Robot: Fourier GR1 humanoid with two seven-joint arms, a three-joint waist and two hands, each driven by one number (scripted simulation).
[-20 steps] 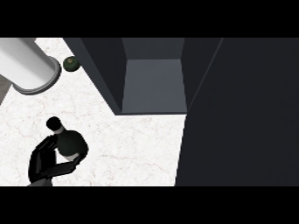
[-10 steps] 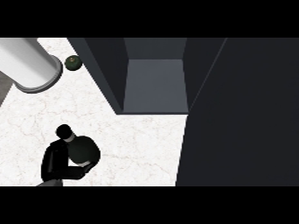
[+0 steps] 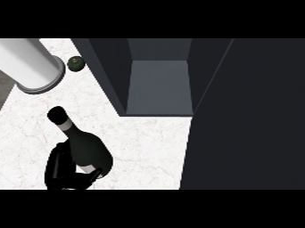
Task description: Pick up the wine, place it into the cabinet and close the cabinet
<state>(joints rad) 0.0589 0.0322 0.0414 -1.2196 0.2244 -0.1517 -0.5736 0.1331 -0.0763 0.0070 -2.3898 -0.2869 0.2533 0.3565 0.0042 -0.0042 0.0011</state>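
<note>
The wine bottle (image 3: pixel 84 149) is dark green with a pale band on its neck, and it stands over the white marble counter (image 3: pixel 145 142) at the lower left. My left hand (image 3: pixel 59 171) is curled round its lower body from the left, with the thumb across the front. The bottle's base is hidden by the hand. The dark grey cabinet (image 3: pixel 158 84) stands open at the top centre, to the right of and beyond the bottle. Its door (image 3: pixel 254 116) swings out along the right side. My right hand does not show.
A white cylinder (image 3: pixel 23 62) lies at the top left, with a small green round object (image 3: pixel 75 63) beside it, close to the cabinet's left wall. The counter's left edge runs diagonally at the far left.
The bottle in my left hand has risen toward the view and shifted right, nearer the cabinet. It looks larger now.
</note>
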